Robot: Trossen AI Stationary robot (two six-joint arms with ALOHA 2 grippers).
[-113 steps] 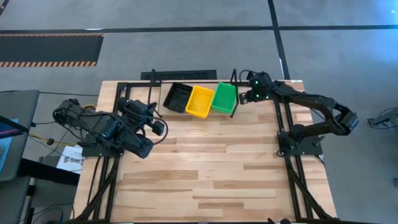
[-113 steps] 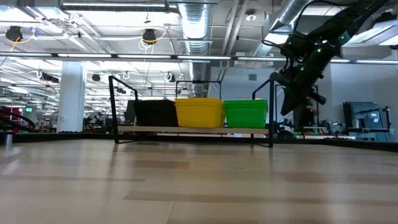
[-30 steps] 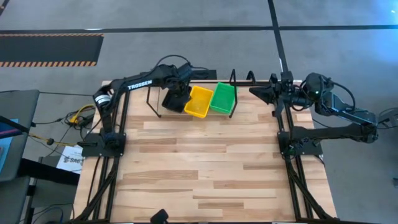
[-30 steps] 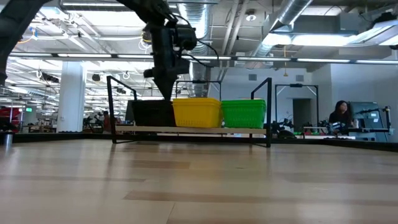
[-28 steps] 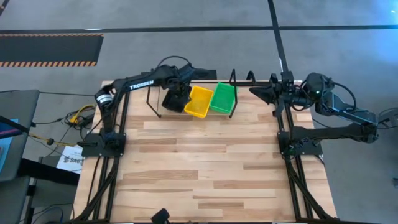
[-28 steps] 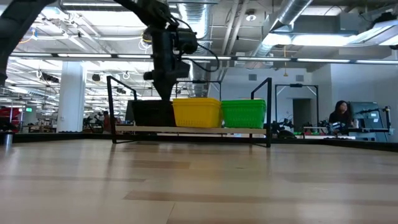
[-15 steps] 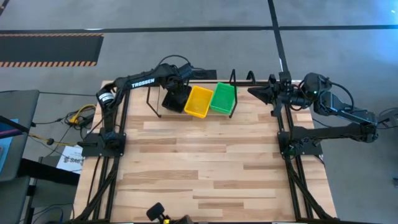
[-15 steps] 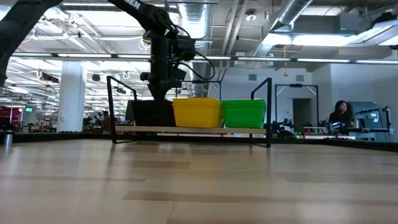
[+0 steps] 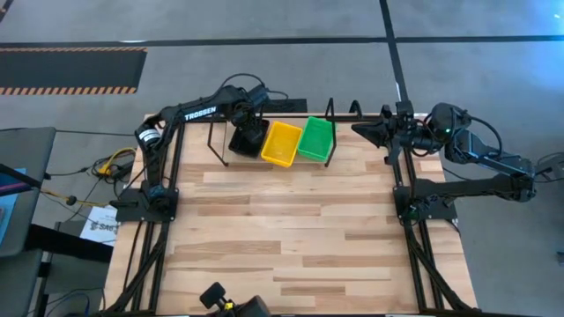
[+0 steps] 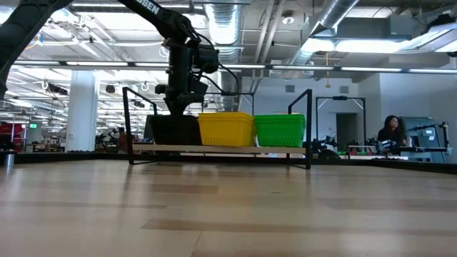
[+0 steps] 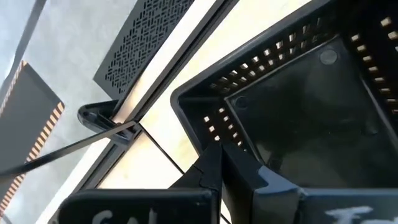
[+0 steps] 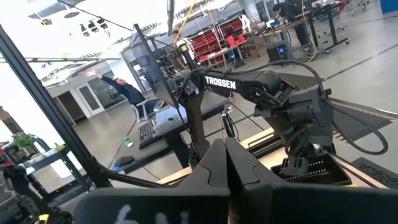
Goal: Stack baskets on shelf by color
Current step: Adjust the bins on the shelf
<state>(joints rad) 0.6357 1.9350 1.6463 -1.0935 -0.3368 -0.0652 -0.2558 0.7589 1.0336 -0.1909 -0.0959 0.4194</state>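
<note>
On the shelf [image 10: 221, 149] at the table's far edge stand a black basket [image 9: 258, 144], a yellow basket [image 9: 282, 143] and a green basket [image 9: 317, 139], side by side on its pale board. My left gripper [image 10: 176, 111] is shut and points steeply down over the black basket [image 10: 175, 130], at its left part. In the left wrist view its fingertips [image 11: 217, 152] show at the perforated wall by one corner of the black basket [image 11: 311, 118]. My right gripper [image 9: 357, 130] is shut and held level to the right of the shelf, touching nothing. My left gripper comes from above, slanting down, with its shut fingertips at the top edge of the black basket's wall [image 11: 208, 121] near a corner. I cannot tell whether they touch it. The basket rests on the shelf.
A black perforated panel [image 9: 260, 106] lies on the floor beyond the shelf. The shelf's upright wire ends [image 10: 309, 125] flank the baskets. Bare wood [image 9: 291, 220] fills the table's middle and near part. A dark object [image 9: 225, 304] shows at the near edge. A person [image 10: 391, 132] sits far behind.
My left gripper, staying shut, has moved toward the table's far edge and well down, from the table's left side to the black basket's left part, tipping steeper. The baskets keep their places.
</note>
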